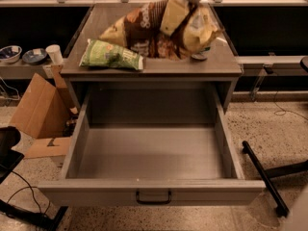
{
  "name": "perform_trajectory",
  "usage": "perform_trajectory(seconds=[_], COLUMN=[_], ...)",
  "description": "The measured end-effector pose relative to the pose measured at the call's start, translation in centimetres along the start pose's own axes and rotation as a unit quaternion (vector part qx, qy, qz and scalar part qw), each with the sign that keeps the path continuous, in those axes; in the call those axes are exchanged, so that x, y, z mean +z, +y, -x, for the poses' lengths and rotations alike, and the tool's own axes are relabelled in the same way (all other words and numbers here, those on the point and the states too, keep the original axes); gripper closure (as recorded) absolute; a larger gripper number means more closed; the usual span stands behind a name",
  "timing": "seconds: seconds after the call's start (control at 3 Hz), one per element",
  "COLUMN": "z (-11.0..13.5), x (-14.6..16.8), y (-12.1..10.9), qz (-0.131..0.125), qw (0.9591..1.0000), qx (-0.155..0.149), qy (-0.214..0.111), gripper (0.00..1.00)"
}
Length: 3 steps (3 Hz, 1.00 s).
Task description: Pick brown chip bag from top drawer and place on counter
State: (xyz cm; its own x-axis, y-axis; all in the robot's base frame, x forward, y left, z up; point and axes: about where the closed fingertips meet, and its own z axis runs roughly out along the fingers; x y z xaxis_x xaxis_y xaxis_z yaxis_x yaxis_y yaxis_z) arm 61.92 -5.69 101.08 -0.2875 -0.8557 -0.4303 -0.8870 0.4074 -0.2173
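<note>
Setting: speckled stone floor; a grey cabinet stands at centre, with dark shelving along the far wall.

1. Counter (204, 67): brown-grey top of the cabinet, far half of the scene.
2. Top drawer (96, 192): grey metal, pulled out toward the near side, with a small dark handle (153, 197) at the middle of its front panel.
3. Brown chip bag (142, 30): dark brown with pale yellow ends, out of the drawer, over the far middle of the counter and tilted, its left end pointing left. Whether its lower edge touches the counter cannot be told.
4. Gripper (175, 14): at the far top centre, over the counter, its pale fingers clamped on the right part of the brown chip bag.
5. Green chip bag (110, 56): flat on the left of the counter, just beside the brown one.
6. Cardboard box (41, 105): on the floor, left of the cabinet.
7. Two bowls (9, 53) and a white cup (54, 54): on a low shelf at far left.
8. Black bar (262, 174): on the floor at near right.
</note>
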Motion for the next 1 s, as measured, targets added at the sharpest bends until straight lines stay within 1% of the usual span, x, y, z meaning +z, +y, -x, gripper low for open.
perform_trajectory(seconds=[0.33, 0.67, 1.0], z=[1.5, 1.5, 2.9], x=[-2.5, -2.5, -2.0], y=[-1.4, -1.4, -2.4], qz=[-0.025, -0.025, -0.031], qw=[0.9993, 0.9993, 0.9988], qx=[0.009, 0.009, -0.007], qy=[-0.026, -0.026, -0.038], gripper=[1.00, 1.00, 1.00])
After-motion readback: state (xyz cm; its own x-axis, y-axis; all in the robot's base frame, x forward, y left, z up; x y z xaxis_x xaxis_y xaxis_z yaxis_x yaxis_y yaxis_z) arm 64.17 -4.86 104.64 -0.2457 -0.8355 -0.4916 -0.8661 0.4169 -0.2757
